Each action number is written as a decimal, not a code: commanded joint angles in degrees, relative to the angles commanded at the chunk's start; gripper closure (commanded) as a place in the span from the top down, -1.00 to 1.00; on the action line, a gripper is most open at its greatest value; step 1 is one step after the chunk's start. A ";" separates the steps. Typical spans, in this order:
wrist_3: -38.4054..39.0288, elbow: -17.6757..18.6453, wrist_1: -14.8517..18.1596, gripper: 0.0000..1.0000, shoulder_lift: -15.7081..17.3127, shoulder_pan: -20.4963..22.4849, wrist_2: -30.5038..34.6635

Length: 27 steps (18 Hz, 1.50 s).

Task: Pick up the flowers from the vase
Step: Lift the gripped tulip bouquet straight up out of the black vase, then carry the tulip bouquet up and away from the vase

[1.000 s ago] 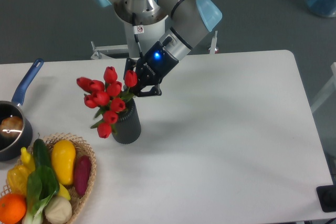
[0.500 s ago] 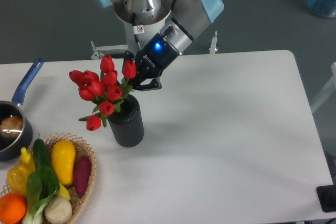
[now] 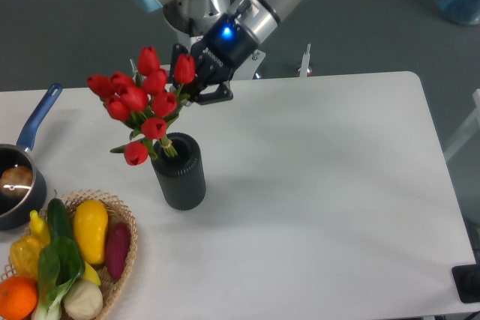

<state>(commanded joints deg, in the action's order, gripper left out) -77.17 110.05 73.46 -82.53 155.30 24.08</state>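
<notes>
Above the vase [image 3: 180, 172], the gripper [image 3: 189, 97] is clamped on the flowers [image 3: 139, 106], whose stem ends dip into the vase mouth, fingertips hidden behind buds.

No text could be read; faint white lettering on the black two-finger gripper [image 3: 196, 95] was too small.

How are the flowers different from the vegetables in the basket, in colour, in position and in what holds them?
The flowers are all red with green stems; the vegetables are yellow, green and purple. The flowers are raised above the table, their stems just at the mouth of the vase; the vegetables lie low in the wicker basket. The gripper is shut on the flowers; the basket holds the vegetables. Both are on the table's left side.
</notes>
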 joint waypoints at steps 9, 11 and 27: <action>9.83 -5.54 3.44 -1.00 0.00 6.32 -10.53; 12.99 -7.21 3.27 -1.00 -0.70 7.91 -13.08; 4.06 -10.81 -0.77 -1.00 -7.55 14.86 9.64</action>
<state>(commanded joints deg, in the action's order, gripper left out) -73.11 99.24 72.69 -90.08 170.16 33.72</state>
